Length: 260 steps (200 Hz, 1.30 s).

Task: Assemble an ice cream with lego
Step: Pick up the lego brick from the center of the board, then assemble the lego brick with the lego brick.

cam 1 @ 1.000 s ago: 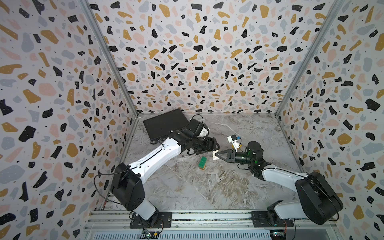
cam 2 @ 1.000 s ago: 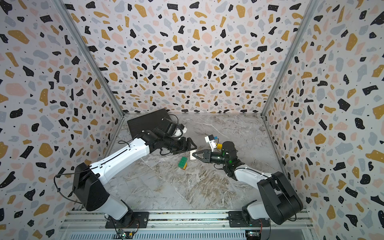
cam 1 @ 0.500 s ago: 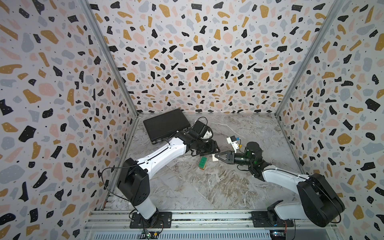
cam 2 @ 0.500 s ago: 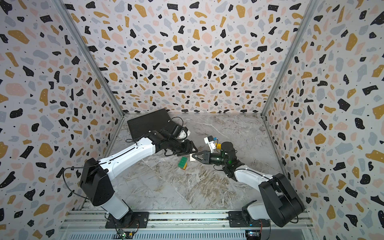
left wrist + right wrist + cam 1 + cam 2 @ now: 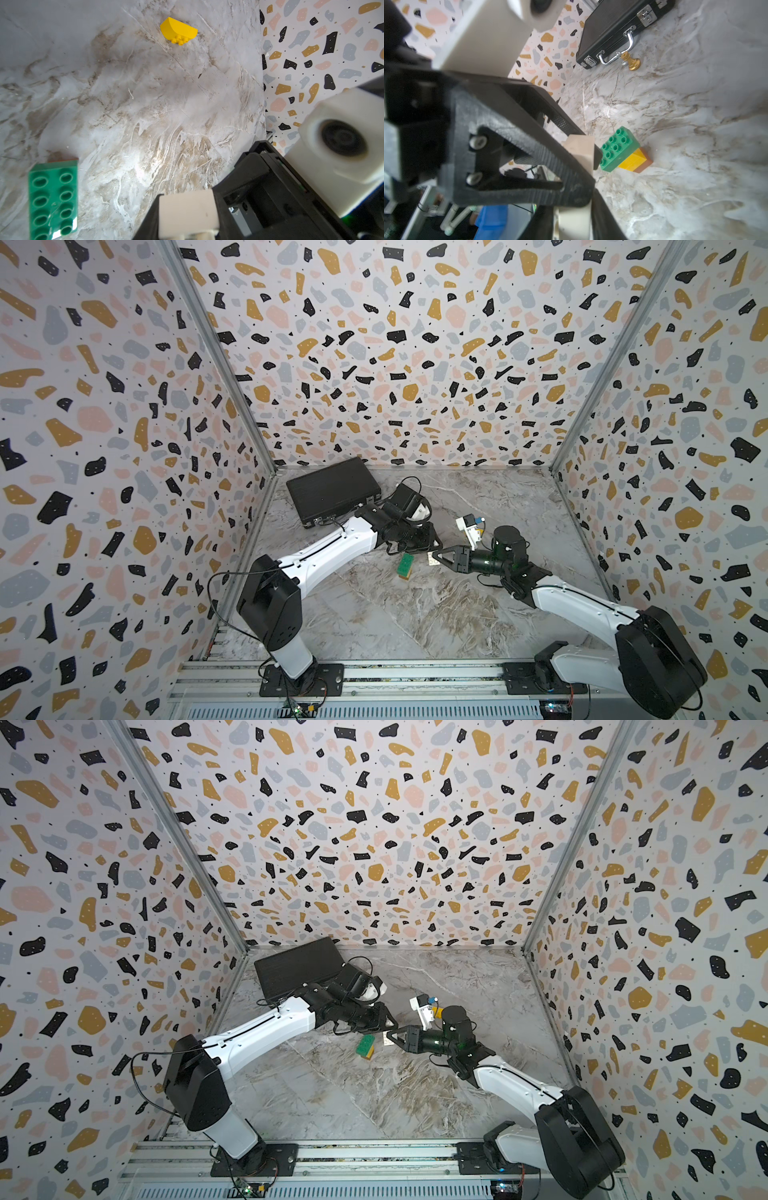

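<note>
Since a second ago the left gripper [image 5: 430,546] has slid in toward the right gripper [image 5: 436,559], and the two now meet tip to tip over the middle of the marbled tabletop [image 5: 415,626]. Between them sits a white brick [image 5: 580,145] — in the right wrist view the left gripper's black fingers [image 5: 529,149] press on either side of it, clamped. Whether the right gripper also grips the brick or has let go is hard to tell, because its tips crowd against the brick in both top views.

The ice cream [image 5: 404,566] rests on the tabletop just beside the grippers, in the same place as before. It is a partial stack — a long green studded brick, then a yellow one, then an orange-brown one. A half-round yellow brick [image 5: 178,30] lies well apart from it. A black case [image 5: 332,489] sits in the back left corner, with a small gold figurine [image 5: 631,62] by its handle.
</note>
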Available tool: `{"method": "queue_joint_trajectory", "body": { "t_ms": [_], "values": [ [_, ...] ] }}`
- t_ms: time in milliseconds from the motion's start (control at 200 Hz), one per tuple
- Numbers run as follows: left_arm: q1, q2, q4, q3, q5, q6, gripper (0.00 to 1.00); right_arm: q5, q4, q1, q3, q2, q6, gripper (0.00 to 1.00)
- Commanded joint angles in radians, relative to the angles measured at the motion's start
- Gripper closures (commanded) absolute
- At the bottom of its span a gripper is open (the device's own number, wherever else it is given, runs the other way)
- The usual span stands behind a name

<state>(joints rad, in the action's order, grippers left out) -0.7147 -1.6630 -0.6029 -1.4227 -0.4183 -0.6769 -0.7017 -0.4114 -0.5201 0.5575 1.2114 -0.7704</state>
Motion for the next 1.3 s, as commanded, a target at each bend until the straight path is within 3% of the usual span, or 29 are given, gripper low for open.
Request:
{"method": "queue_joint_trajectory", "body": {
  "t_ms": [0, 115, 320, 491, 566, 801, 1296],
  "values": [
    [0.027, 0.011, -0.064, -0.052, 0.055, 0.076, 0.99, 0.065, 0.137, 0.006, 0.044, -0.055, 0.068, 0.50],
    [0.069, 0.031, -0.102, -0.048, 0.055, 0.124, 1.00, 0.049, 0.181, 0.006, 0.060, -0.082, 0.075, 0.43],
    [0.098, 0.024, -0.284, -0.101, 0.142, 0.294, 1.00, 0.056, 0.269, 0.007, 0.121, -0.092, 0.074, 0.40],
    [0.096, -0.031, -0.388, -0.133, 0.168, 0.353, 1.00, 0.390, 0.692, 0.008, 0.334, 0.007, 0.122, 0.40],
    [0.089, -0.075, -0.433, -0.160, 0.174, 0.373, 1.00, 0.457, 0.772, 0.008, 0.395, 0.086, 0.143, 0.41],
    [0.040, -0.250, -0.586, -0.324, 0.196, 0.431, 0.97, 0.466, 0.571, 0.008, 0.276, 0.191, 0.131, 0.41],
    [0.034, -0.442, -0.770, -0.518, 0.248, 0.483, 0.91, 0.408, 0.469, 0.008, 0.249, 0.266, 0.129, 0.41]
  ]
}}
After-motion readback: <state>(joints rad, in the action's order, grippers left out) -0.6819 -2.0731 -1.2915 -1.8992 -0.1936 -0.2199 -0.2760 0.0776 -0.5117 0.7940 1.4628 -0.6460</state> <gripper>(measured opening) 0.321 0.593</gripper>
